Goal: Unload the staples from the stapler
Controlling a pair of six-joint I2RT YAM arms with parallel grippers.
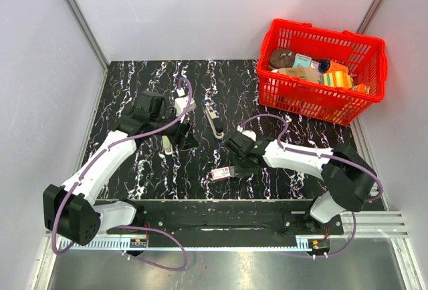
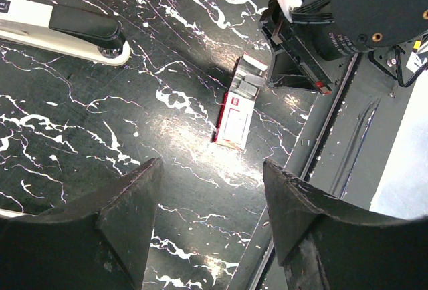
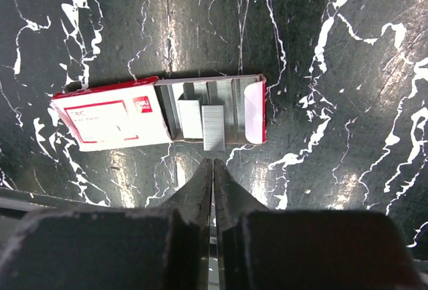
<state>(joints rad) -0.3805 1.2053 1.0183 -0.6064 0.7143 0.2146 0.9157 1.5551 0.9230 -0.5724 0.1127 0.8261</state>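
The stapler (image 1: 214, 121), slim, pale with a black end piece, lies on the black marbled table between the arms; it also shows in the left wrist view (image 2: 67, 29). My left gripper (image 1: 182, 136) is open and empty (image 2: 214, 190), hovering left of the stapler. My right gripper (image 1: 235, 159) is shut and empty (image 3: 212, 163), its tips just short of an open red-and-white box (image 3: 107, 119). Silver staples (image 3: 213, 126) lie in the box's slid-out tray, one strip poking over the near edge. No staples show at the stapler.
The red-and-white box (image 1: 223, 173) lies near the table's front edge (image 2: 234, 119). A red basket (image 1: 321, 69) of goods stands at the back right. A small pale oblong piece (image 1: 166, 144) lies beside my left gripper; I cannot tell what it is.
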